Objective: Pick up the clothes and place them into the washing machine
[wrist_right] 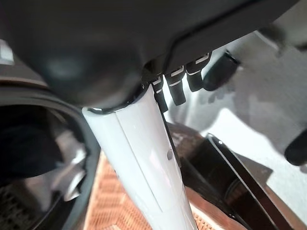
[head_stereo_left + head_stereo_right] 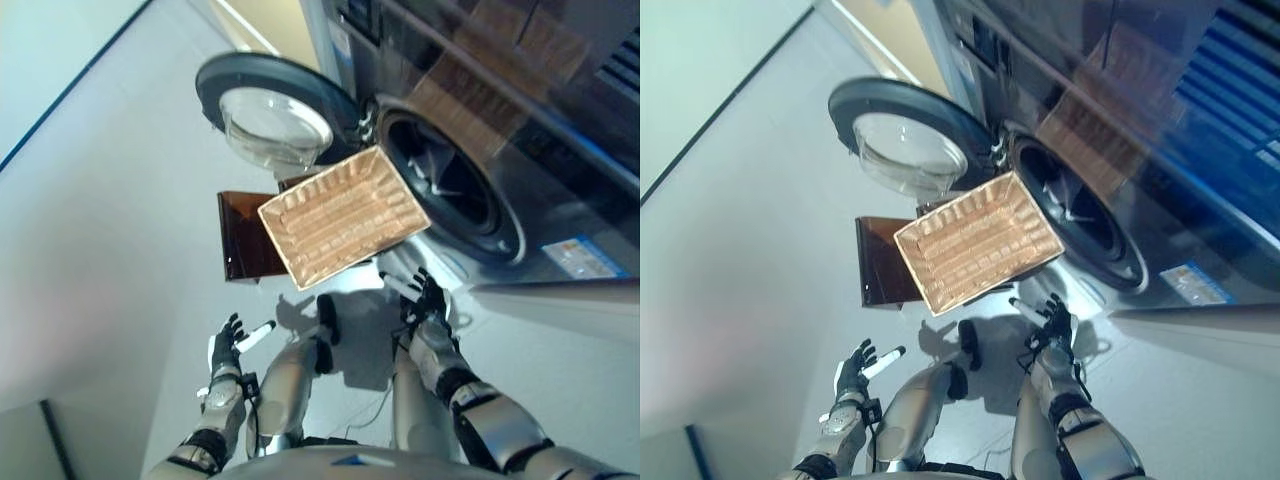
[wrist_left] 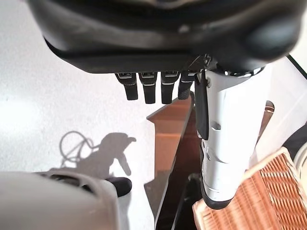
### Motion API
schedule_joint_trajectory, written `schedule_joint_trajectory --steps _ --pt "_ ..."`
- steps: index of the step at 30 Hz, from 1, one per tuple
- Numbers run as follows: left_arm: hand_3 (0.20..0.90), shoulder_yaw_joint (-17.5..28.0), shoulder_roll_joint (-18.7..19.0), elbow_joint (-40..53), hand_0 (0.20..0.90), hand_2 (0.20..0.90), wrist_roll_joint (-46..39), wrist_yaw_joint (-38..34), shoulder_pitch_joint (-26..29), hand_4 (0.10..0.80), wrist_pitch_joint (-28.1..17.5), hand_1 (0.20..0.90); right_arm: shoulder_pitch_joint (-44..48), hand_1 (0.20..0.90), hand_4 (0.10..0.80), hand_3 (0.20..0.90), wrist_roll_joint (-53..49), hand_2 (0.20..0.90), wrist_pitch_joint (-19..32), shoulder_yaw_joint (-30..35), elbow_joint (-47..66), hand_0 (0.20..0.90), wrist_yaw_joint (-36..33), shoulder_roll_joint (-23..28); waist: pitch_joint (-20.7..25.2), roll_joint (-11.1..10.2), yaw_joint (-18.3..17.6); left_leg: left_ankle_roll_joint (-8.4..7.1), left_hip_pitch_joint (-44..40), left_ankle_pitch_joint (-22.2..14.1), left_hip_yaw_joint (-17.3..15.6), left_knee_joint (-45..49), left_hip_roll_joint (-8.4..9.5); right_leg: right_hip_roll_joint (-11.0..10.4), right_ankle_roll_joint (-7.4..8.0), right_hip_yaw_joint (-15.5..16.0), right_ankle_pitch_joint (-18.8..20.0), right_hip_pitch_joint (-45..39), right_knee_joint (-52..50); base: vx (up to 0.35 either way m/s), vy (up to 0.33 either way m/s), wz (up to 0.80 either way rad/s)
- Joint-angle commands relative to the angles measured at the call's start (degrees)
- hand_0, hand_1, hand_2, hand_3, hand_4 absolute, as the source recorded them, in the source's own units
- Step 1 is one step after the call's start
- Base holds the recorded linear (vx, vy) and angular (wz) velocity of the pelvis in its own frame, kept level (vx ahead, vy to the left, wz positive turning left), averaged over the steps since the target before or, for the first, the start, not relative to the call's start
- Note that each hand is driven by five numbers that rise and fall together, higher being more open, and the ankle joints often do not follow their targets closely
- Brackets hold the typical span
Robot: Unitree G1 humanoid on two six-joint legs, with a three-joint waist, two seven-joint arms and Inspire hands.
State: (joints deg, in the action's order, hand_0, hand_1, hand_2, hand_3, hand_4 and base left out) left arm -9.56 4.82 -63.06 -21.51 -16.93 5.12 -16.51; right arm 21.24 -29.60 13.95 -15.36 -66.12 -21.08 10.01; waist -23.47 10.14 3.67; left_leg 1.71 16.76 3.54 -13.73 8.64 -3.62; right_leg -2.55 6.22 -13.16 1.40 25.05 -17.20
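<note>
Both hands (image 2: 228,347) (image 2: 428,298) open and empty before an empty wicker basket (image 2: 344,216); light clothes visible in the washing machine drum.

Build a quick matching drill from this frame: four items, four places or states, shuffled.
Items:
1. wicker basket
2. washing machine door
3. brown stand
4. right hand

States or places:
A. swung open, glass bowl showing
B. on the floor under the basket
C. empty, just in front of the drum opening
D. open, holding nothing, below the drum

Pairs: 1-C, 2-A, 3-B, 4-D
</note>
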Motion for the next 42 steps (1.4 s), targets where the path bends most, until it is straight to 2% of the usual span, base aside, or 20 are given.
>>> schedule_joint_trajectory --steps 1,7,15,19,21,29,38,42 --pt "0.9 0.6 4.4 -2.8 0.9 0.9 2.6 -0.1 0.6 0.8 -1.3 0.9 -0.5 0.9 0.8 0.9 8.5 0.9 0.8 0.6 2.2 0.9 0.2 0.9 4.2 0.1 0.5 -4.54 3.0 0.2 0.3 2.3 -1.7 -0.7 -3.13 -0.7 -8.7 -4.1 -5.0 0.049 -0.044 -0.02" --pt "0.9 3.0 5.6 -9.0 0.9 0.9 7.2 2.4 -0.3 0.8 2.0 0.9 -3.4 0.9 0.8 0.9 23.0 0.9 -2.8 -2.4 0.9 0.9 1.7 4.0 8.6 -3.2 -1.0 -4.86 -2.4 0.3 -0.3 0.0 -2.55 -0.5 -2.49 -0.6 -7.9 -8.9 -1.3 0.082 -0.07 -0.03" --pt "0.9 6.1 6.4 -15.1 0.9 0.9 13.3 7.3 -3.0 0.8 5.8 0.9 -10.5 0.9 0.8 0.9 31.0 0.9 -5.9 0.4 -7.0 0.9 6.0 5.8 14.5 -6.3 -2.0 -4.57 -9.1 -0.9 -1.2 -1.2 -3.45 -0.6 -2.02 -0.6 -7.4 -16.1 2.5 0.09 -0.063 -0.06" --pt "0.9 6.8 6.4 -15.8 0.9 0.9 14.6 8.0 -3.8 0.8 6.5 0.9 -14.3 0.9 0.8 0.9 32.4 0.9 -6.7 2.5 -9.5 0.9 7.0 5.8 17.4 -7.1 -2.6 -4.54 -12.4 -0.3 -0.7 -4.7 -2.96 -0.4 -1.72 -0.1 -6.6 -18.6 4.4 0.063 -0.044 -0.04" --pt "0.9 7.5 6.0 -16.6 0.9 0.9 14.8 8.7 -4.5 0.8 6.7 0.9 -16.6 0.9 0.8 0.9 31.0 0.9 -7.1 4.9 -11.0 0.9 7.5 5.5 19.6 -7.3 -3.1 -4.32 -14.8 0.2 -1.2 -8.0 -2.15 -0.8 -1.12 -0.4 -5.2 -20.2 7.5 0.059 -0.017 0.0" --pt "0.9 6.8 4.8 -17.4 0.9 0.9 15.2 8.9 -3.7 0.8 7.3 0.9 -18.3 0.9 0.8 0.9 29.0 0.9 -7.6 7.3 -13.6 0.9 7.8 4.6 22.7 -7.8 -3.7 -3.86 -18.2 1.2 -1.4 -13.2 -1.01 -1.8 -0.31 0.9 -3.2 -23.0 11.5 0.014 -0.013 -0.04" --pt "0.9 3.0 3.7 -16.7 0.9 0.9 19.1 10.2 -2.8 0.8 7.8 0.9 -18.5 0.9 0.8 0.9 33.3 0.9 -8.9 4.1 -14.4 0.9 8.3 2.9 24.6 -8.9 -3.5 -3.71 -20.2 0.6 -0.6 -13.6 -1.3 -1.6 -0.56 2.3 -4.2 -25.2 11.2 0.015 -0.014 0.05" --pt "0.9 3.6 3.6 -16.7 0.9 0.9 18.2 10.0 -3.0 0.8 7.9 0.9 -19.1 0.9 0.8 0.9 33.6 0.9 -8.8 3.4 -14.0 0.9 8.0 2.1 25.0 -9.3 -3.3 -3.92 -20.4 0.9 0.0 -13.6 -1.69 -1.4 -0.77 3.3 -4.7 -25.8 11.2 0.017 -0.034 0.12"
